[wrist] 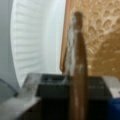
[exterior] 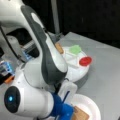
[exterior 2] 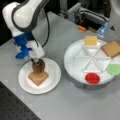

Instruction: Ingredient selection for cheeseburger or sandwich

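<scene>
Wrist view: the dark brown round patty [wrist: 78, 75] stands on edge between the claw's fingers, closed on it, directly above a brown toast square [wrist: 100, 35] lying on the white paper plate [wrist: 32, 40]. In a front view the claw [exterior 2: 37, 62] hangs over the plate [exterior 2: 51, 81] at that view's left, the patty [exterior 2: 38, 66] gripped upright with its lower edge at or just above the toast square [exterior 2: 38, 77]; whether they touch I cannot tell. The plate rests on the grey worktop [exterior 2: 57, 102]. Further off, to the right in that view, sits a round white sectioned tray [exterior 2: 72, 62] with divider ribs. Its compartments hold, apart from one another: a red disc [exterior 2: 92, 78] at the near edge, a green leaf piece [exterior 2: 115, 69] at right, a second toast square [exterior 2: 111, 48] at the far right, and a yellow cheese square [exterior 2: 90, 40] at the far side. In a front view the arm blocks most of the scene; the red disc [exterior: 85, 60] and green leaf [exterior: 75, 49] show on the tray [exterior: 75, 72] beyond it.
</scene>
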